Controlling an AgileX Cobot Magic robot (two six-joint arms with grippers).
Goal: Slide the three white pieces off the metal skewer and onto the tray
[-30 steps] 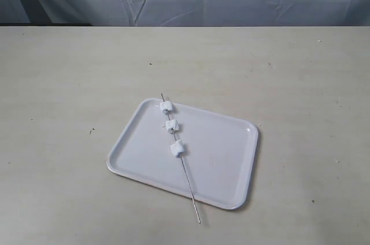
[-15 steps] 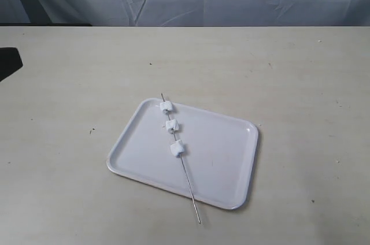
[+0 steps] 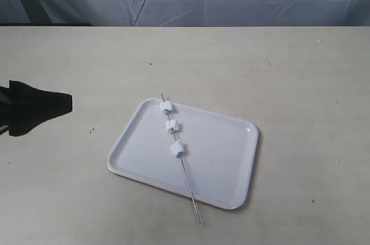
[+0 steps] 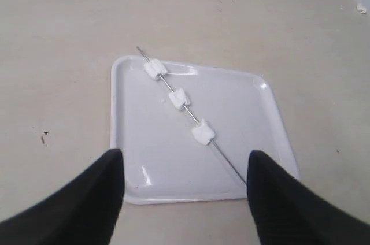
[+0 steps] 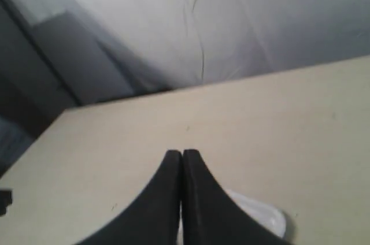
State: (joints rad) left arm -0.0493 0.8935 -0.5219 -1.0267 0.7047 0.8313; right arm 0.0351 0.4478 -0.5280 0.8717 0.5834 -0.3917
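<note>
none done; three white pieces all threaded on the metal skewer, which lies across the tray; left gripper released, empty, well apart from tray; right gripper clenched on nothing; all three left to strip

No text, label, brand name, number or sign is legible in any view.
</note>
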